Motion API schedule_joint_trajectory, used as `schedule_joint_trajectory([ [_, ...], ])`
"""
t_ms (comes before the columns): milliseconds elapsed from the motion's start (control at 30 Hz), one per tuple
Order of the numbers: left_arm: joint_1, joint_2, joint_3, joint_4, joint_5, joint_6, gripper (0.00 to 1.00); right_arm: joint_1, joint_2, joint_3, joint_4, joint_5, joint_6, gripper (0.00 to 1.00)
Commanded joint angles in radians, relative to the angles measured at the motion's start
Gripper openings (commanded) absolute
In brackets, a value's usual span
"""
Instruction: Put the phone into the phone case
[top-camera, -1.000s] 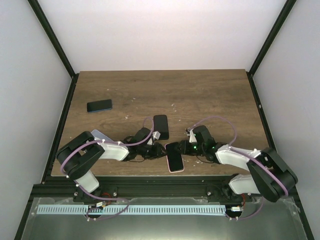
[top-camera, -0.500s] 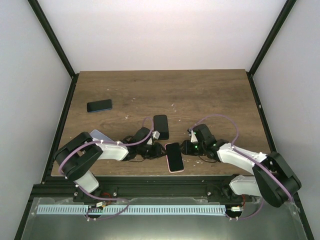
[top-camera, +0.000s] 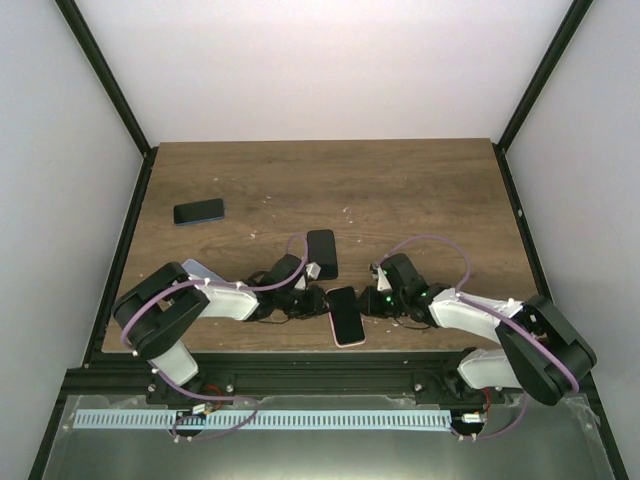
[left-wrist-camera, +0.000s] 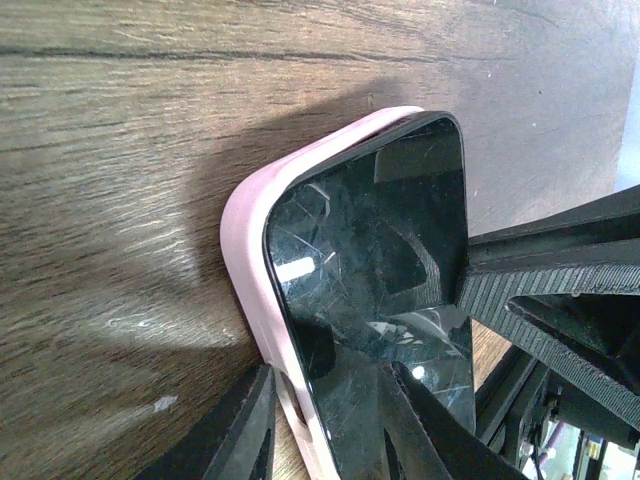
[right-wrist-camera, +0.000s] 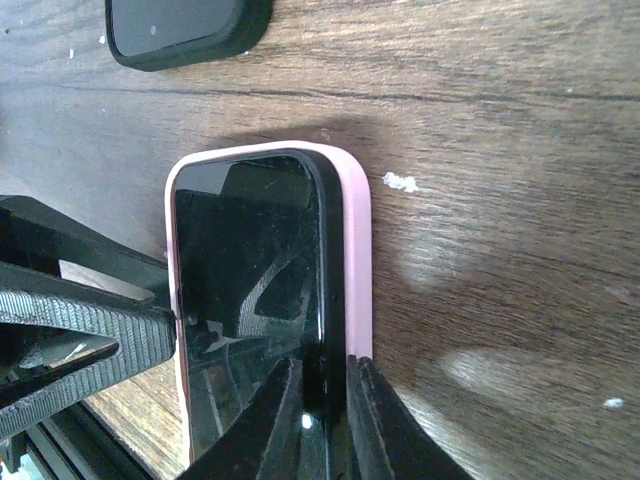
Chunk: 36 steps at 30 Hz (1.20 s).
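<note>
A black phone (top-camera: 347, 318) lies in a pink phone case (top-camera: 352, 342) near the table's front edge, between my two grippers. In the left wrist view the phone (left-wrist-camera: 385, 250) sits partly inside the case (left-wrist-camera: 245, 225), its edge raised above the pink wall. My left gripper (left-wrist-camera: 330, 425) straddles the case's wall and the glass. In the right wrist view my right gripper (right-wrist-camera: 325, 415) pinches the phone's (right-wrist-camera: 250, 260) right edge against the pink wall (right-wrist-camera: 357, 250). In the top view the left gripper (top-camera: 318, 301) and right gripper (top-camera: 370, 302) flank the phone.
A black cased phone (top-camera: 322, 254) lies just behind the left gripper and shows in the right wrist view (right-wrist-camera: 185, 30). A blue-edged phone (top-camera: 199, 211) lies at the far left. A pale case (top-camera: 200, 271) lies beside the left arm. The table's front edge is close.
The right gripper has moved slightly toward the table's front edge against the phone, and the phone's far end has swung a little to the left. The left gripper has stayed in place.
</note>
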<state>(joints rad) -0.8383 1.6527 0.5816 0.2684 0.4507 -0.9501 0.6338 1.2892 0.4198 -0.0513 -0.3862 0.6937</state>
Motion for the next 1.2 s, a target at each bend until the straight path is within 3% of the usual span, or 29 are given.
schedule_joint_trajectory([
  [0,-0.010,0.015,0.015,0.040,0.010,-0.009,0.30,0.057,0.028,0.000,0.074,-0.007,0.054,0.12],
  [267,-0.012,-0.021,0.001,0.019,-0.003,-0.013,0.28,0.153,0.063,-0.022,0.167,0.041,0.188,0.09],
  [400,-0.013,-0.092,-0.002,-0.135,-0.084,-0.009,0.28,0.153,-0.011,0.014,0.035,0.147,0.162,0.17],
  [600,-0.008,-0.173,-0.039,-0.195,-0.094,-0.013,0.32,0.152,-0.232,-0.029,-0.061,0.232,0.156,0.51],
  [700,-0.008,-0.178,-0.046,-0.195,-0.081,-0.028,0.34,0.152,-0.261,-0.078,-0.028,0.176,0.187,0.61],
  [933,-0.004,-0.174,-0.090,-0.088,-0.002,-0.075,0.37,0.153,-0.253,-0.131,0.043,0.107,0.231,0.74],
  [1167,0.000,-0.147,-0.127,-0.021,0.022,-0.103,0.37,0.155,-0.158,-0.125,0.102,0.088,0.255,0.78],
])
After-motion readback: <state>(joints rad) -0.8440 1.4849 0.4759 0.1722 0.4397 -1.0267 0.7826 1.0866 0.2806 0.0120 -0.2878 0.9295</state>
